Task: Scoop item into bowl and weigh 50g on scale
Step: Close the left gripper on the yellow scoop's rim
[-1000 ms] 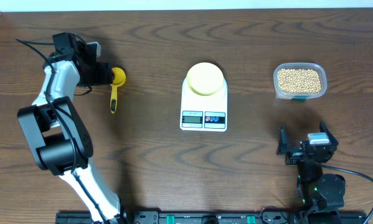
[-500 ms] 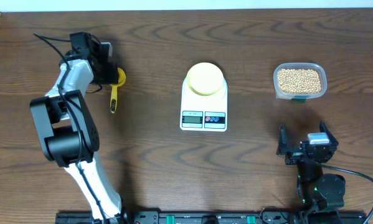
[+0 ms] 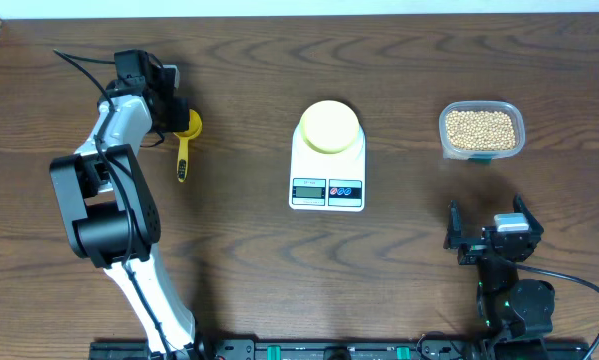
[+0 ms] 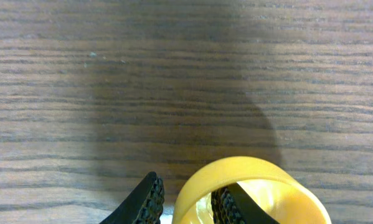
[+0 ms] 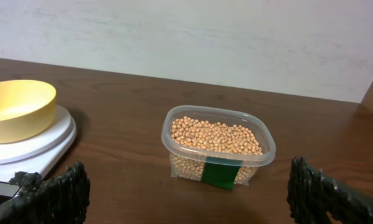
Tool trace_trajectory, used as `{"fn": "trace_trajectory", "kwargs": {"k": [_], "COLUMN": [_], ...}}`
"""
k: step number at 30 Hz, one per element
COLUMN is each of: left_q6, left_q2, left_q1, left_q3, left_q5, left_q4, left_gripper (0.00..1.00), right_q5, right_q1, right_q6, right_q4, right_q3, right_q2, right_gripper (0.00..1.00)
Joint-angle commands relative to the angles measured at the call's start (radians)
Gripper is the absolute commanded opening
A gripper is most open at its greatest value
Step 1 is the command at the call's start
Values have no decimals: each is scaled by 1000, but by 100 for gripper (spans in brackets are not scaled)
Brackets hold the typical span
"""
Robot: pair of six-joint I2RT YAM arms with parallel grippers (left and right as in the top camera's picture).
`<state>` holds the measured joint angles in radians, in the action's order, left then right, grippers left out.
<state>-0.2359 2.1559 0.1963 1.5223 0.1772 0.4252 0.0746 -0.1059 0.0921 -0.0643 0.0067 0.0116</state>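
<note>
Since a second ago the left arm has shifted slightly to the right. Its end effector (image 4: 187, 200) now sits at the cup of the bright yellow measuring scoop (image 3: 184, 150), with almost no change over the last half second. In the left wrist view one ribbed finger (image 4: 150, 200) stands just outside the cup's wall and the other is inside it. Whether they are already pinching the wall cannot be told.

The scoop lies on the wooden tabletop (image 3: 239, 260), handle pointing toward the robot, well left of the white scale (image 3: 327, 190). The pale yellow bowl (image 3: 329, 126) rests empty on the scale's platform. The soybeans (image 3: 479, 127) fill a clear plastic tub (image 5: 222, 173) to the right of the scale. The right end effector (image 3: 489, 228) hangs well above the tabletop, fingers spread wide apart and holding nothing.
</note>
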Motion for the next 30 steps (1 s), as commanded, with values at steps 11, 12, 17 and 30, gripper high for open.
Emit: {"fn": "trace_trajectory", "kwargs": {"k": [11,12,17,30], "left_q6": [9,9,8,10], "left_q2": [13,13,14,14], "left_q1": [2,2,2,3], "left_q3": [-26,-26,-26,-27], "left_q5": [-11,-11,-11,-11], "left_q4": [-27,-27,-27,4], "left_gripper": [29,29,29,29], "right_q5": [-3,-3,-3,-3], "right_q1": [4,4,4,4], "right_q6": [10,10,10,10], "right_q4": [-4,-4,-4,-4], "right_q3": [-1,-1,-1,-1], "right_q2": [-6,-6,-6,-6], "right_gripper": [99,99,99,99]}}
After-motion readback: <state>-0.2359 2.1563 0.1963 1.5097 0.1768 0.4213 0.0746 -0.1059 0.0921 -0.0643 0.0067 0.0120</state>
